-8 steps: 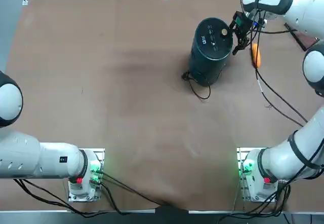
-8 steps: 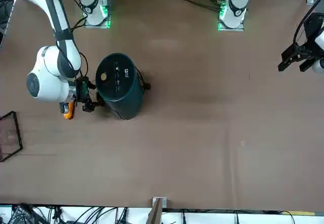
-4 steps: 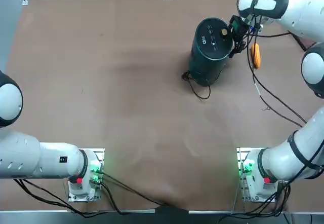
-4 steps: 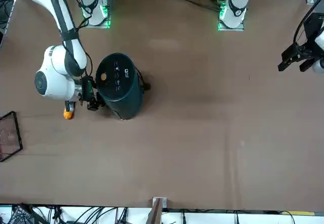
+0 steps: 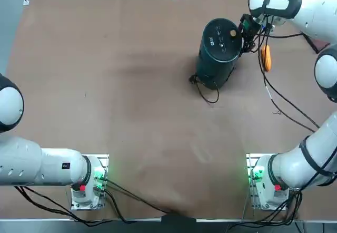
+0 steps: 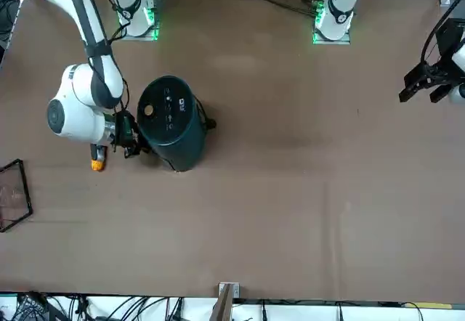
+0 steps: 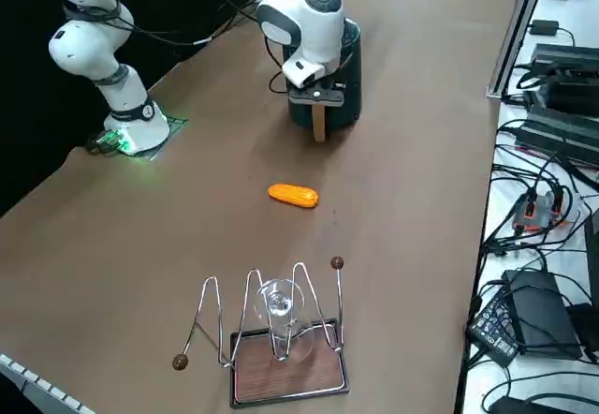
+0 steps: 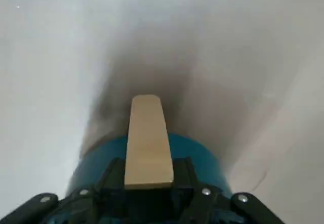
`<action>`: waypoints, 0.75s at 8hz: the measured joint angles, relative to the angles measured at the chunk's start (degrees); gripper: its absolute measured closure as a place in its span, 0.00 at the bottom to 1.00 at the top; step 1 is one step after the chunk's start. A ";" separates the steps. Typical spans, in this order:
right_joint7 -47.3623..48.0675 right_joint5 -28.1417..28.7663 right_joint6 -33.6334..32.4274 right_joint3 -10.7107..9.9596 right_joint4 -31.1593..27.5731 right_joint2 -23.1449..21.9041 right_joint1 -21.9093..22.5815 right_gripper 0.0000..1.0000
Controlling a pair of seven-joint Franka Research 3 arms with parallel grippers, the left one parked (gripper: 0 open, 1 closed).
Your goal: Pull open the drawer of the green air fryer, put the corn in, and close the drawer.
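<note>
Green air fryer upright on the bench, far side, right of centre; its black cord loops on the bench at its near side. Right gripper low against the fryer's right side, jaws clenched on the tan handle, one to each side of it. Cannot tell whether the drawer stands ajar. Corn, orange-yellow, lies on the bench to the right of the fryer, apart from it. Farther right, a wire rack with a dark-framed base and a clear glass.
</note>
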 joint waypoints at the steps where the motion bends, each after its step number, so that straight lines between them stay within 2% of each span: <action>1: -0.08 0.00 0.00 -0.07 -0.06 -0.02 -0.18 0.52; 6: -3.12 -0.15 0.18 -1.08 -0.08 -0.30 -4.44 0.52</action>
